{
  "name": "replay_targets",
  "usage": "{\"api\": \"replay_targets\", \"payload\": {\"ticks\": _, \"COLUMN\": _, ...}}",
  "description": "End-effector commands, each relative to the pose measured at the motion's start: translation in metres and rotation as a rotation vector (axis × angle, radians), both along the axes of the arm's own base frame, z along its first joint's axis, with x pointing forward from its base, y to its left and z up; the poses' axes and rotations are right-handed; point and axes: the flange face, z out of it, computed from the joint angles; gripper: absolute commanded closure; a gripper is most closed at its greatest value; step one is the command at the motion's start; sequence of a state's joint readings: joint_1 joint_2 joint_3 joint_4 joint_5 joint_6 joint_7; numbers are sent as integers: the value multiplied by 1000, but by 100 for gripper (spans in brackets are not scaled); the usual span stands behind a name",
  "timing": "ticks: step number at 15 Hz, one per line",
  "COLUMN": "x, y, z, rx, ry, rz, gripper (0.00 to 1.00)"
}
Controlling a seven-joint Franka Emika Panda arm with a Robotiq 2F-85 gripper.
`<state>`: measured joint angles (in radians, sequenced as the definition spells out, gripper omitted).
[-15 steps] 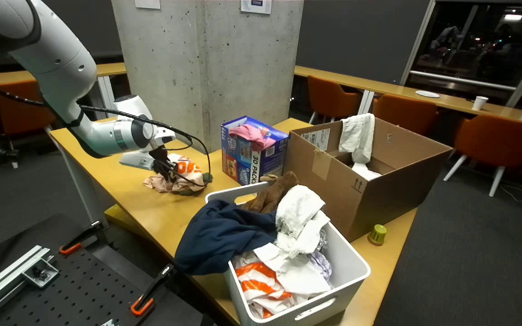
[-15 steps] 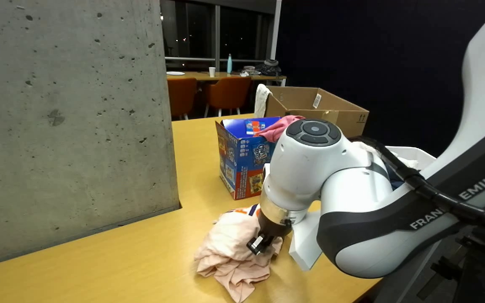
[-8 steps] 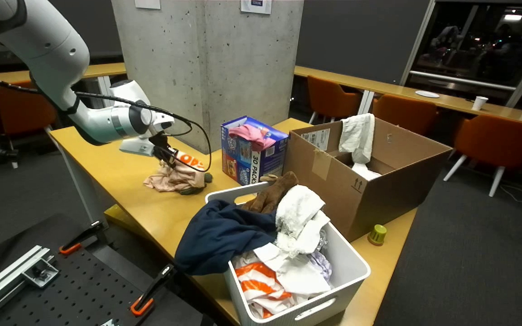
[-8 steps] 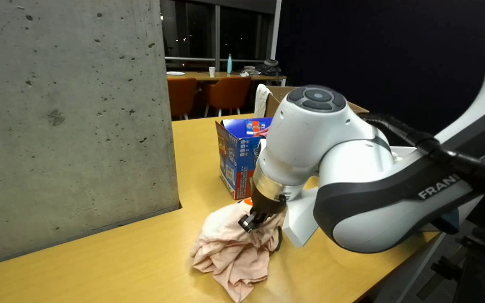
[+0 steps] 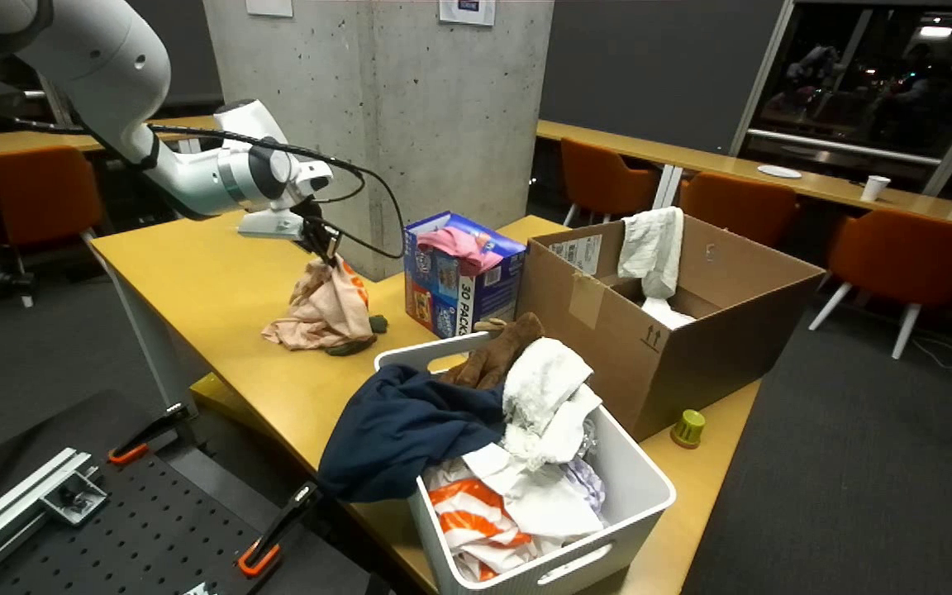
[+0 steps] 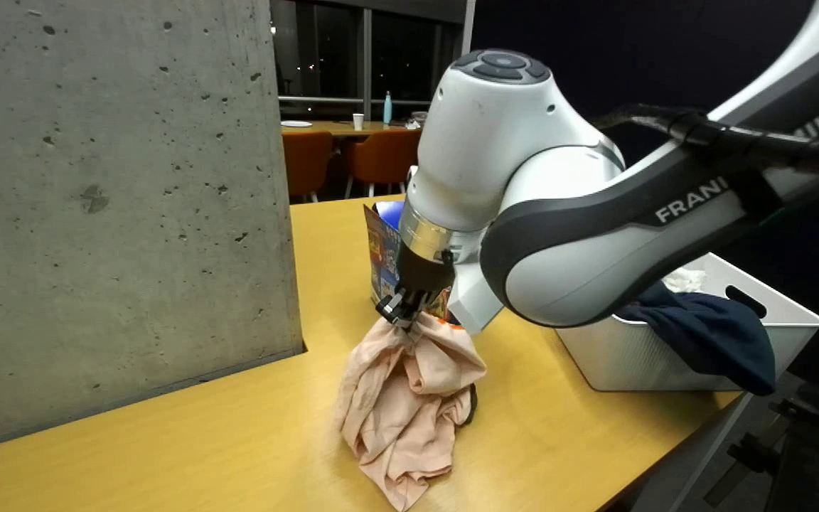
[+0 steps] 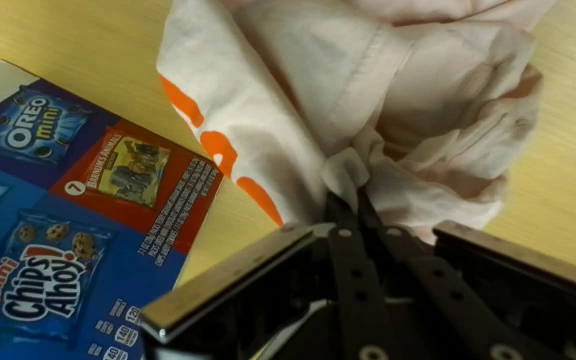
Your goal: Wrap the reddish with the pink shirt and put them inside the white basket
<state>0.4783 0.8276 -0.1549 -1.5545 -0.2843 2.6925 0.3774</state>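
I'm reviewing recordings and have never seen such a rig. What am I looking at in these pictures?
This is a single robot arm at a wood-coloured table. The two wider views come from cameras outside the robot; the close-up from one on its wrist. The black end effector is closed on a pale pink shirt, holding its top up. Its lower folds rest on the table, where a snack box, a cardboard box and a white basket with a dark blue cloth over its rim also stand.
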Motion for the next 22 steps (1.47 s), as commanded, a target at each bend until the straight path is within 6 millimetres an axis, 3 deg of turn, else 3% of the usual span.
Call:
{"api": "replay_targets", "payload": {"ticks": 1, "x": 35, "y": 5, "z": -2, "rx": -1, "ry": 10, "rz": 33, "gripper": 99}}
{"api": "replay_targets", "payload": {"ticks": 5, "x": 55, "y": 30, "z": -13, "rx": 34, "ry": 11, "rz": 112, "gripper": 99}}
{"api": "replay_targets", "payload": {"ticks": 10, "x": 58, "y": 68, "z": -38, "rx": 46, "ry": 6, "rz": 197, "gripper": 97}}
{"api": "replay_targets", "payload": {"ticks": 11, "x": 58, "y": 72, "z": -42, "rx": 50, "ry": 5, "rz": 208, "gripper": 71}}
{"api": "replay_targets", "payload": {"ticks": 12, "x": 58, "y": 75, "z": -46, "rx": 51, "ry": 4, "rz": 215, "gripper": 69}}
{"api": "replay_targets", "payload": {"ticks": 15, "x": 59, "y": 79, "z": -45, "rx": 44, "ry": -14, "rz": 220, "gripper": 49}}
{"api": "replay_targets", "payload": {"ticks": 19, "x": 54, "y": 73, "z": -15, "rx": 46, "ry": -10, "rz": 202, "gripper": 21}}
{"api": "replay_targets", "payload": {"ticks": 22, "x": 36, "y": 77, "z": -7, "rx": 101, "ry": 75, "rz": 193, "gripper": 1}}
